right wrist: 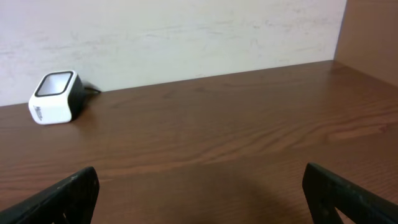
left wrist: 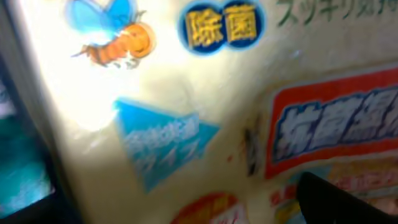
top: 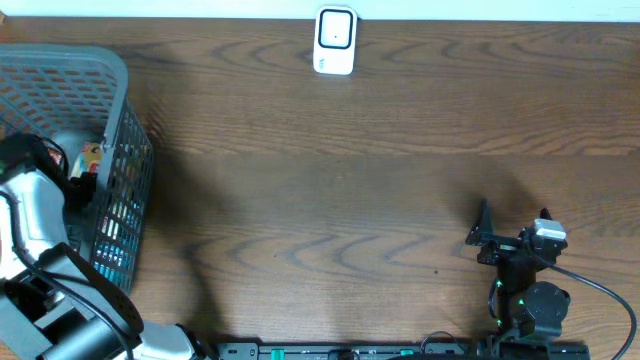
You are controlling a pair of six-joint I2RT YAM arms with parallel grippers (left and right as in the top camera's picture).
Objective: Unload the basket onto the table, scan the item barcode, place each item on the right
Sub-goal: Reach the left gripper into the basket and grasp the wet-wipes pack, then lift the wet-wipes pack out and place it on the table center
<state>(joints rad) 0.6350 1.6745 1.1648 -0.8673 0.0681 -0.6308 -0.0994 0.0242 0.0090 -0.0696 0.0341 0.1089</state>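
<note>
Where basket (top: 128, 170) wall encloses package (left wrist: 186, 124), perhaps pouch, scanner (top: 335, 40) well apart.

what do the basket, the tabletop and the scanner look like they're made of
Basket: probably moulded plastic, matte grey; open lattice walls.
Tabletop: wood or wood-look laminate, brown grain lines, low sheen; cannot tell which.
Barcode scanner: smooth white plastic shell, it seems, with a dark-rimmed window.

Close before the left jaws, the pack (left wrist: 205, 93) bears yellow "除菌" on a blue disc and green "スッキリ" upper right. The arrow's and red box's characters are mostly too blurred to read.
</note>
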